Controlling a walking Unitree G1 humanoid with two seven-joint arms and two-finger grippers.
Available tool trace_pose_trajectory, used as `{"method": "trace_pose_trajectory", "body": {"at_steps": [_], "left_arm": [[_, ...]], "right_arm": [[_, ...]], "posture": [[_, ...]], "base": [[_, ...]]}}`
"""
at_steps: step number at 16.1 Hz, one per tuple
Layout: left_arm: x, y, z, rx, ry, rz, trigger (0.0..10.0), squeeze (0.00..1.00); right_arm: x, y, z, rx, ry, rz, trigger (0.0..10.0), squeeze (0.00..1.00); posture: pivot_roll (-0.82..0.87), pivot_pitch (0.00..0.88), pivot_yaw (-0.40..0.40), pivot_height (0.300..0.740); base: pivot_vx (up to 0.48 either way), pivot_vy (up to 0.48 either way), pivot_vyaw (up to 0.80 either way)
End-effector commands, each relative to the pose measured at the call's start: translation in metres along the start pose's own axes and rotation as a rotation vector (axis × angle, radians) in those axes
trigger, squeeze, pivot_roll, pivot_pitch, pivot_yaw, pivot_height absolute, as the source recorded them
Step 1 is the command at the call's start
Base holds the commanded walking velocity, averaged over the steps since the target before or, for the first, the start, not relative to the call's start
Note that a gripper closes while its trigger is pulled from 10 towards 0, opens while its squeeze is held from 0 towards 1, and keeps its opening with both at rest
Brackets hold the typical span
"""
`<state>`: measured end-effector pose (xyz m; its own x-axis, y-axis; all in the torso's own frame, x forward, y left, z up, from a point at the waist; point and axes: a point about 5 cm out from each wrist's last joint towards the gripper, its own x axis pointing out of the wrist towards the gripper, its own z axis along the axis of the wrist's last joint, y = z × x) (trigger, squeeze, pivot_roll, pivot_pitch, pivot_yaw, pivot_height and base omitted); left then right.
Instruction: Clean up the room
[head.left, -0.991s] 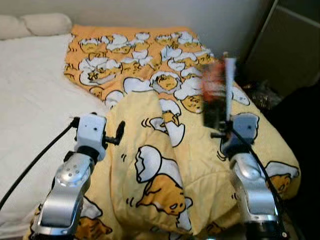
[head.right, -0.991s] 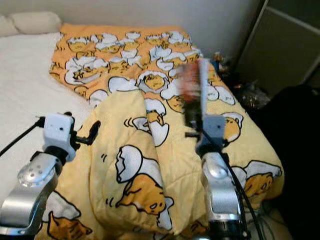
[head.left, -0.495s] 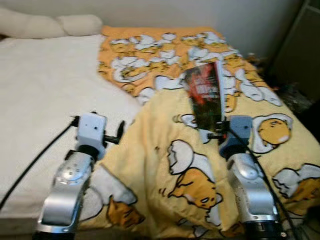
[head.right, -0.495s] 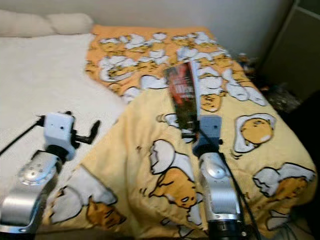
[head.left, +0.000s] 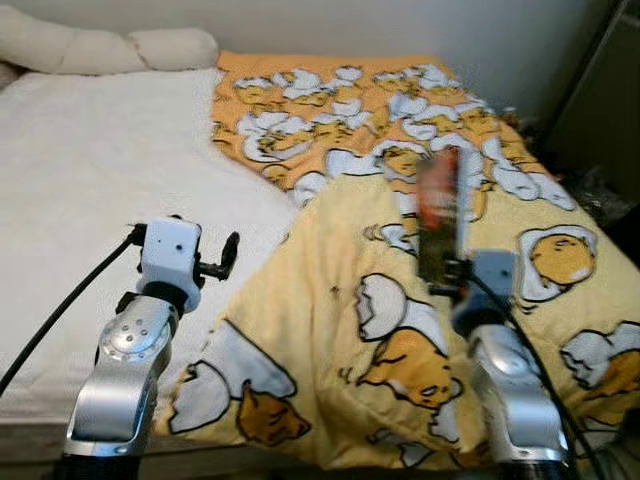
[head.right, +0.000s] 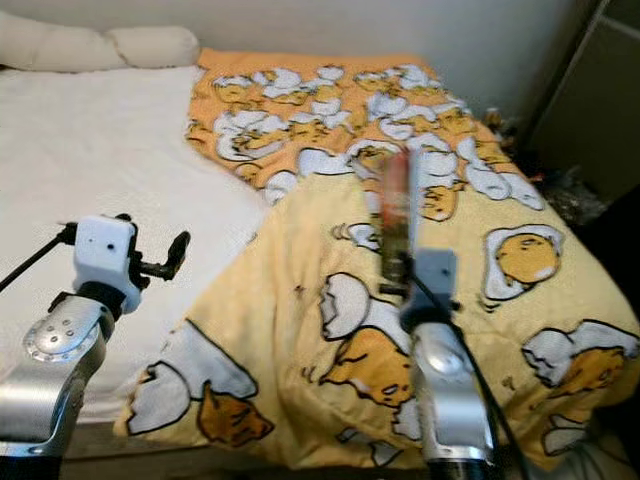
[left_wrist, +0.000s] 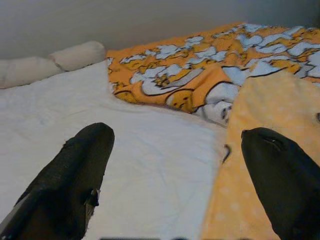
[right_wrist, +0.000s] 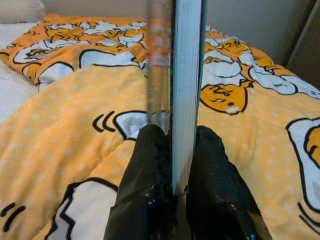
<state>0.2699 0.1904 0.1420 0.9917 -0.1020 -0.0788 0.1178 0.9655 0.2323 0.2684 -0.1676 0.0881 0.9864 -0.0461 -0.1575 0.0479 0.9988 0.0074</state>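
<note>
My right gripper is shut on a thin book with a dark red cover, held upright and edge-on above the yellow egg-print quilt. In the right wrist view the book's white page edge rises between the two black fingers. My left gripper is open with nothing in it, raised over the white sheet near the quilt's folded edge. In the left wrist view its fingers stand wide apart over the sheet.
The bed fills most of the scene, with pale pillows at its head against a light wall. The quilt's orange side lies across the far half. A dark cabinet and dark clutter stand to the right of the bed.
The camera has swung to the left, so more white sheet is in view. The book has turned from showing its cover to edge-on. Both arms keep their raised pose.
</note>
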Motion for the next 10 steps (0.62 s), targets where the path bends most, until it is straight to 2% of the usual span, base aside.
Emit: {"method": "trace_pose_trajectory", "body": {"at_steps": [1,10], "left_arm": [[0.0012,0.0008,-0.0013,0.008,0.011,0.003,10.0,0.0],[0.0027,-0.0006,-0.0008,0.009,0.007,-0.003,10.0,0.0]], "right_arm": [[0.0005,0.0024,0.017,0.009,-0.07,0.008,10.0,0.0],[0.001,0.0042,0.0151,0.022,-0.055,0.004,10.0,0.0]], "posture": [[0.09,0.0,0.0,0.74],[0.1,0.0,0.001,0.74]], "base": [[0.0,0.334,0.0],[0.0,0.377,0.0]]}}
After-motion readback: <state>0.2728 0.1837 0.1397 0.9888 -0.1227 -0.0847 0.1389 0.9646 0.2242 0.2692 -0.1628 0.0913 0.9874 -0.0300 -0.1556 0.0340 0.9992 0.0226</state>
